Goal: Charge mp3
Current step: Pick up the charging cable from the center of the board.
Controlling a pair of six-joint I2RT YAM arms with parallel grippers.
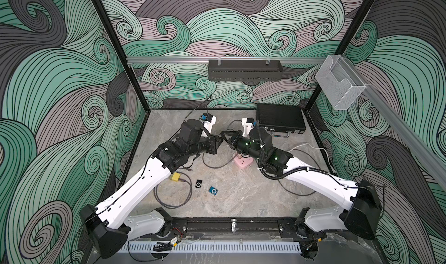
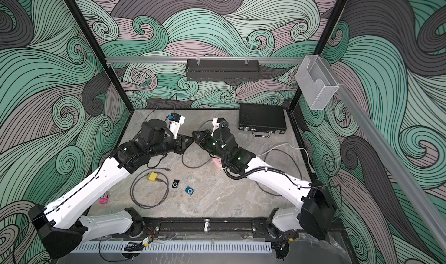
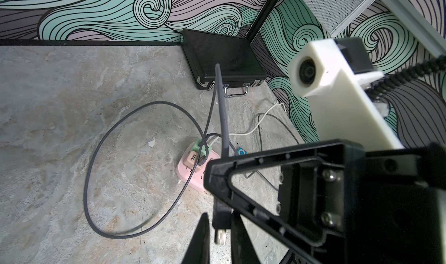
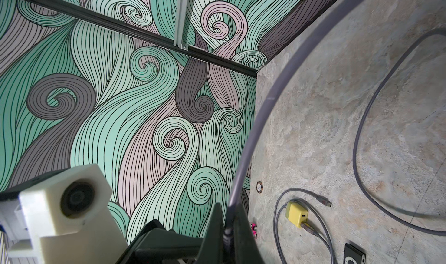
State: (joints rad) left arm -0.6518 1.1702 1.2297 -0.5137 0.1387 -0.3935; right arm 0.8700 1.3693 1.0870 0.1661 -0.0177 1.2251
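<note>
In both top views the two arms met over the middle of the stone-patterned table, with the left gripper and the right gripper tip to tip. The black mp3 player and the blue mp3 player lay flat on the table nearer the robot's base. They were close together but apart, near a yellow charger block and well clear of both grippers. A pink power strip sat partly under the right arm, and a black case lay in the far corner. In the left wrist view the right gripper's fingers clamped a grey cable just behind its USB plug. The left gripper's fingers stood close on either side of that plug (whether they touched it could not be told). The cable rose from the grip, bent over and ran down toward a green adapter on the power strip. In the right wrist view the right fingers were pressed together on the cable. The black mp3 player showed at the frame's edge beside the charger block, and a small pink object lay by the wall.
</note>
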